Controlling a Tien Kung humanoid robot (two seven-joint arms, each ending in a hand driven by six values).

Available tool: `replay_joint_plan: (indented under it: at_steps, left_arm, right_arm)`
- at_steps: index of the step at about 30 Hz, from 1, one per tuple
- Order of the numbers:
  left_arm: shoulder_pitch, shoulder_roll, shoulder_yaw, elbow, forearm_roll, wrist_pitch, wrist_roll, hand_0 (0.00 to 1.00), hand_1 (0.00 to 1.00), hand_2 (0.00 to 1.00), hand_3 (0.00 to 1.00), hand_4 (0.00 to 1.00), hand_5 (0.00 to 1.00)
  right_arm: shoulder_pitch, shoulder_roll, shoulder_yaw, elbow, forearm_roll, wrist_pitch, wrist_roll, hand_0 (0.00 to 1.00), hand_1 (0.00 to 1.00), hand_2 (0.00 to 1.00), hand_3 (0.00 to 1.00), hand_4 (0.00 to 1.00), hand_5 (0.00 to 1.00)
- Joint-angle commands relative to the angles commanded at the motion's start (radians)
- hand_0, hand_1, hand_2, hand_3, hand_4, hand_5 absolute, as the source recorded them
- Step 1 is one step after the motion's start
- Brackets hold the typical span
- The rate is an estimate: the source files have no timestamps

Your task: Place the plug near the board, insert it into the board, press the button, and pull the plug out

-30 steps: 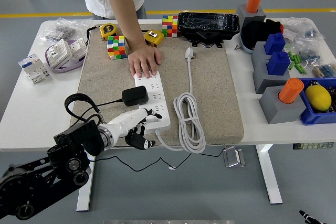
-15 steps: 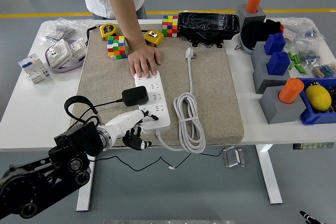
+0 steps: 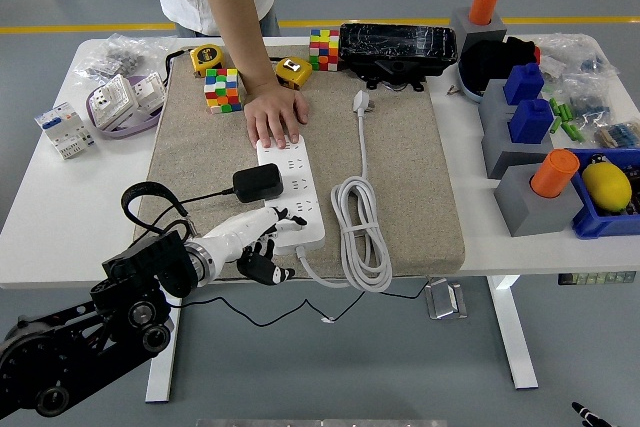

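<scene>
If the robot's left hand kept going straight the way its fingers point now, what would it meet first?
Most likely the white power strip: the left hand points up and right, its fingertips already at the strip's near end. Whether they touch is unclear from this view.

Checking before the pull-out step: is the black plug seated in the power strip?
Yes, the black plug sits on the white power strip, apparently plugged into its left side.

Bright, even overhead light – soft shadows, no glare, sharp throughout, slight edge bowing
</scene>
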Motion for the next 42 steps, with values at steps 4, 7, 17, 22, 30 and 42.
replay_joint_plan:
  at_steps: [4, 7, 17, 22, 30, 42]
  left_arm:
    - [0.003, -0.003, -0.009, 0.027, -0.101, 0.082, -0.114, 0.168, 0.118, 0.257, 0.561, 0.762, 0.209]
    - [0.006, -0.005, -0.004, 0.05, -0.166, 0.155, -0.189, 0.168, 0.118, 0.257, 0.561, 0.762, 0.209]
    - [0.026, -0.025, 0.011, 0.134, -0.547, 0.359, -0.443, 0.358, 0.487, 0.492, 0.407, 0.778, 0.279]
    - [0.028, -0.023, 0.014, 0.14, -0.596, 0.342, -0.437, 0.358, 0.487, 0.492, 0.407, 0.778, 0.279]
    - [0.037, -0.023, 0.017, 0.141, -0.577, 0.331, -0.402, 0.354, 0.484, 0.499, 0.433, 0.774, 0.282]
    - [0.038, -0.019, 0.008, 0.132, -0.55, 0.331, -0.396, 0.335, 0.476, 0.499, 0.471, 0.772, 0.284]
  right_arm:
    - [0.001, 0.0, -0.003, 0.0, 0.001, 0.0, 0.0, 0.61, 0.64, 0.643, 0.552, 0.951, 0.487]
    - [0.001, 0.0, -0.004, 0.0, 0.001, 0.0, 0.0, 0.611, 0.64, 0.644, 0.552, 0.951, 0.487]
    - [0.003, 0.001, -0.002, -0.002, 0.001, 0.0, 0.0, 0.61, 0.64, 0.645, 0.552, 0.953, 0.489]
    - [0.008, 0.001, -0.005, -0.004, 0.005, 0.0, 0.0, 0.61, 0.64, 0.645, 0.552, 0.953, 0.489]
    - [0.007, 0.0, -0.012, -0.01, 0.009, 0.0, -0.001, 0.611, 0.639, 0.645, 0.552, 0.952, 0.489]
    - [0.007, 0.0, -0.013, -0.011, 0.011, 0.0, 0.0, 0.611, 0.64, 0.644, 0.552, 0.95, 0.488]
